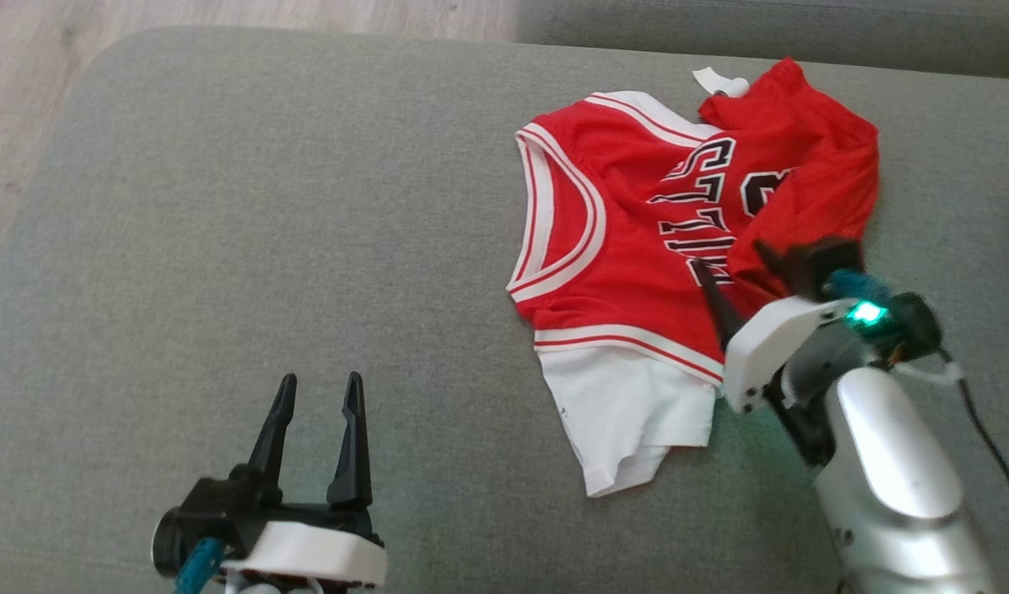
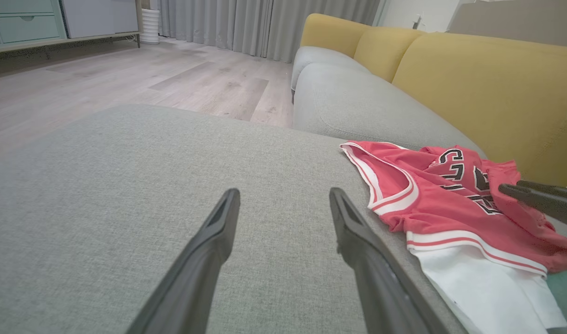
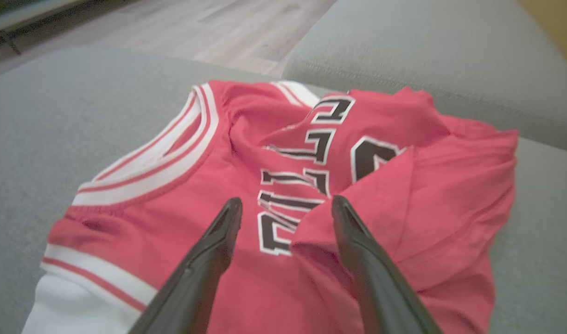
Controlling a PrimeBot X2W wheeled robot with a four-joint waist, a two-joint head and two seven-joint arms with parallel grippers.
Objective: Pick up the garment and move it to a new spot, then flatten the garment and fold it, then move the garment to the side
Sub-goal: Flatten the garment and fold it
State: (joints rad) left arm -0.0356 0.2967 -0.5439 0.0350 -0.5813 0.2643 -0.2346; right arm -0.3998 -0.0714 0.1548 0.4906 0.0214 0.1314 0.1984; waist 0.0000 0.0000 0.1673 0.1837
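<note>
Grey cushion (image 1: 223,247) bears garment (image 1: 636,247); yellow backrest (image 2: 473,79) behind.

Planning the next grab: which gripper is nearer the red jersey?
Right. The right gripper is open over the red jersey, at its folded-over flap; the left gripper is open over bare grey cushion, off to the jersey's left.

Home, living room — grey fabric sofa (image 2: 339,93) with yellow back cushions (image 2: 487,83), light wood-plank floor (image 2: 125,83), long grey curtains (image 2: 246,23) across the far wall, pale green cabinet (image 2: 23,21) with drawers — all household furniture.
</note>
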